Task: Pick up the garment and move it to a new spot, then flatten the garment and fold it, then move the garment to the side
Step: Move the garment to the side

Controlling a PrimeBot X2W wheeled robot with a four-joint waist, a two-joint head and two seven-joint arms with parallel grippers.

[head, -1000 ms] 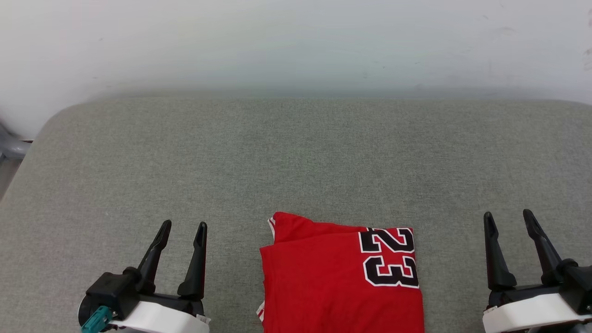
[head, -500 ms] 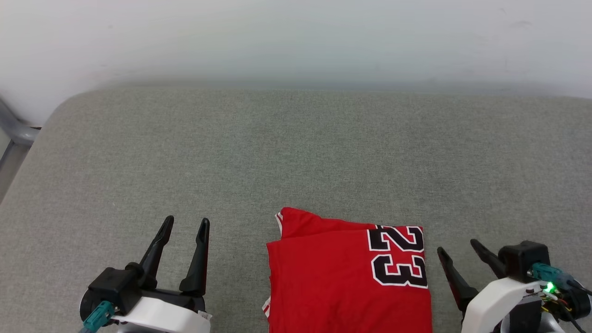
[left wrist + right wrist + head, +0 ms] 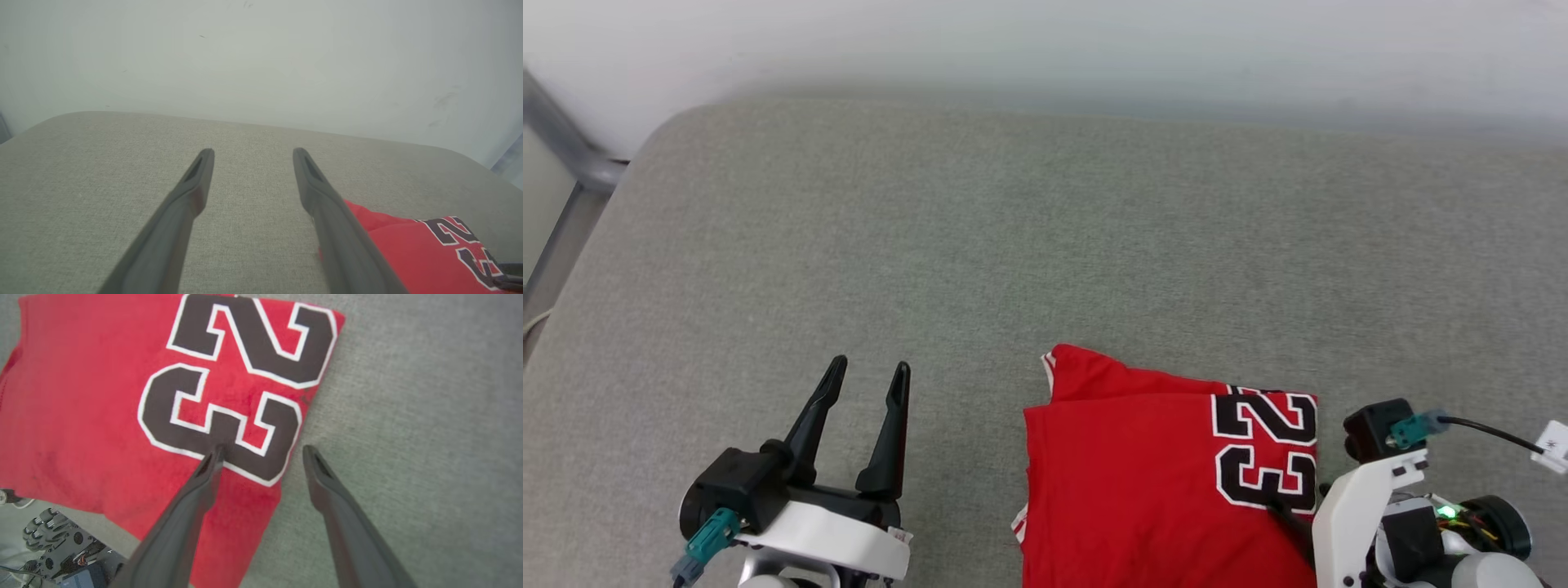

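The right tool point(image 3: 263, 451) stood spread, its two long dark fingers straddling the right edge of the folded red jersey-style garment point(image 3: 1135, 482). One finger was over the black, white-edged "23", the other over the grey fabric-covered worktop point(image 3: 1013, 245). Whether they touched the cloth could not be told. The left tool point(image 3: 869, 367) was spread too, empty, off the garment's left side. The garment lay as a neat rectangle at the worktop's near edge, so folding looked done and the move aside seemed in hand. That called for lowering, closing through every layer at that edge, then shifting it without unfolding.
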